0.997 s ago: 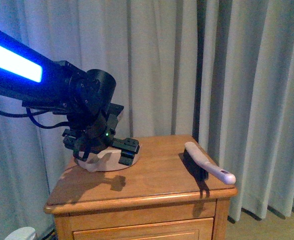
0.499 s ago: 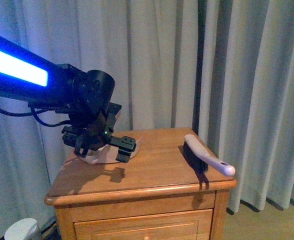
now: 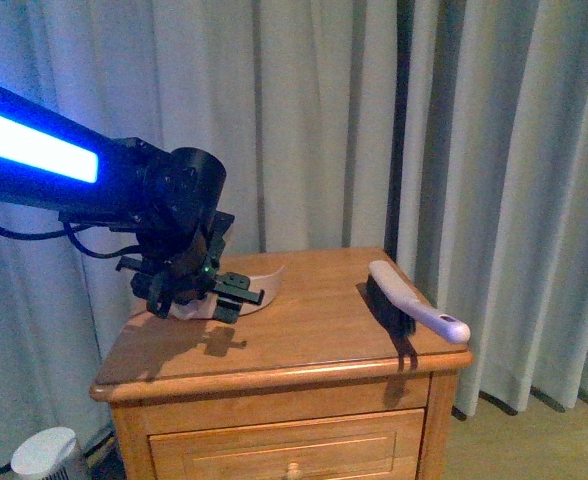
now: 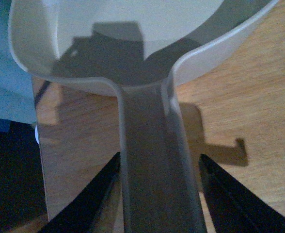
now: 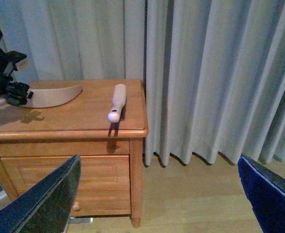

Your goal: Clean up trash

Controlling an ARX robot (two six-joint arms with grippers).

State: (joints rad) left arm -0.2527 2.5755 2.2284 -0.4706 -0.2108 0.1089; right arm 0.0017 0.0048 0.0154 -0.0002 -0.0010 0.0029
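My left gripper (image 3: 189,290) is shut on the handle of the beige dustpan (image 3: 249,285) and holds it tilted, just above the left part of the wooden nightstand (image 3: 304,340). In the left wrist view the dustpan handle (image 4: 152,165) runs between my two black fingers (image 4: 229,194), and the pan bowl (image 4: 133,34) looks empty. In the right wrist view the dustpan (image 5: 53,94) sits over the nightstand's left side. My right gripper (image 5: 157,204) is open and empty, out over the wooden floor. The white tissue wad is not in view.
A hand brush with a white handle (image 3: 414,315) lies on the right part of the nightstand, its end over the front edge; it also shows in the right wrist view (image 5: 117,102). Grey curtains (image 3: 494,150) hang behind. A white round object (image 3: 49,455) stands on the floor at left.
My left gripper has lifted the dustpan off the nightstand top and tipped its mouth upward. The front view has shifted a little. The brush has not moved.
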